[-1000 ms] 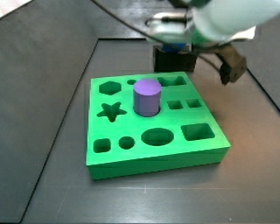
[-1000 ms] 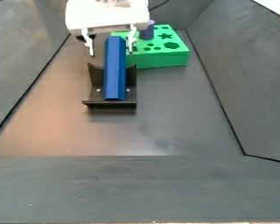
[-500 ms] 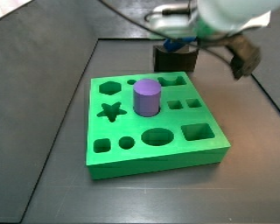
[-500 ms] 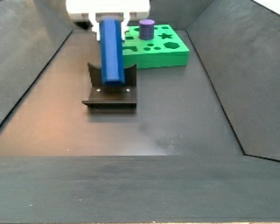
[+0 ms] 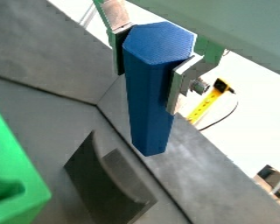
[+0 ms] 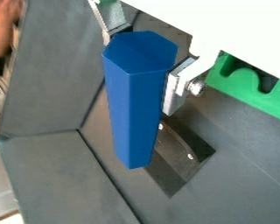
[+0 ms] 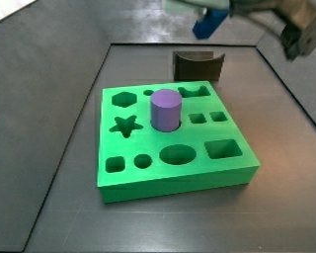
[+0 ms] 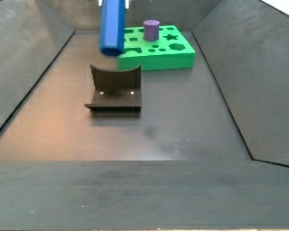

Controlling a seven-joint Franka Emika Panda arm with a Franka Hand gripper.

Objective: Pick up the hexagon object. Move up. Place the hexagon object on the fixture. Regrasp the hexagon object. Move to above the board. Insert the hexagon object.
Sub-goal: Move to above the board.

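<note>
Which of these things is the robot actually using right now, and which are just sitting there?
In use:
- blue bar, held in the gripper above the fixture
- fixture
- green board

Just there:
- purple peg, standing in the board
- yellow tape measure, in a wrist view

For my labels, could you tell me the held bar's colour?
Blue; the hexagon object in the gripper, clearest in a wrist view.
</note>
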